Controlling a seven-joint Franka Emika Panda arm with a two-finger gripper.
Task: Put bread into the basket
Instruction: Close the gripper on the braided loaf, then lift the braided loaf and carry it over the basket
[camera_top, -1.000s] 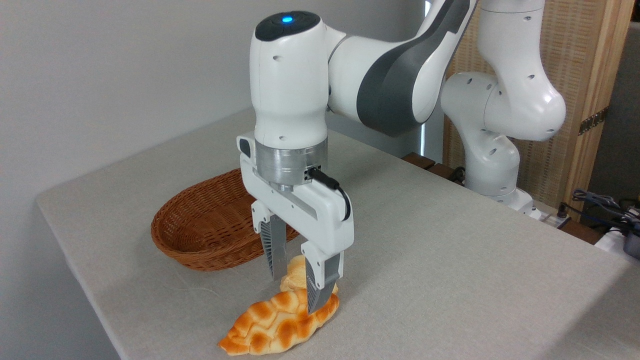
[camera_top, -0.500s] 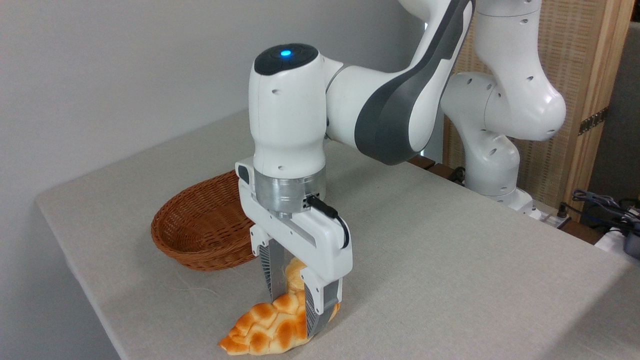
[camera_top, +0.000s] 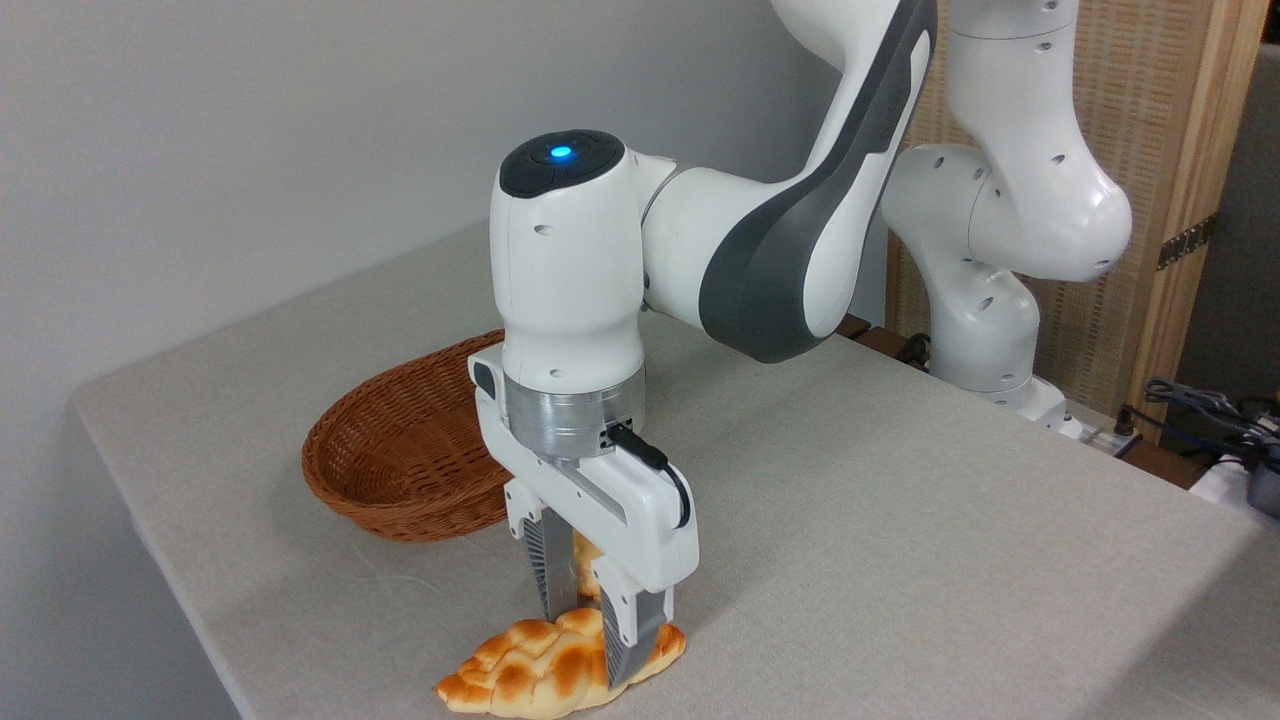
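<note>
The bread (camera_top: 520, 670), a braided orange-brown loaf, lies on the grey table near its front edge. My gripper (camera_top: 588, 650) is lowered straight down over the loaf's right half and is open. One finger stands behind the loaf and the other in front of it, both close to its sides. The front finger hides part of the crust. The basket (camera_top: 400, 450), oval reddish-brown wicker, sits empty behind and to the left, partly covered by my wrist.
A small pale bun (camera_top: 584, 565) shows between my fingers, just behind the loaf. The table's front-left edge (camera_top: 190, 600) runs close to the loaf. My arm's base (camera_top: 985, 350) and cables (camera_top: 1200, 410) stand at the back right.
My gripper has come down from above the loaf until its fingers straddle it near the table. The loaf now looks flatter and slightly shifted. The basket has not moved.
</note>
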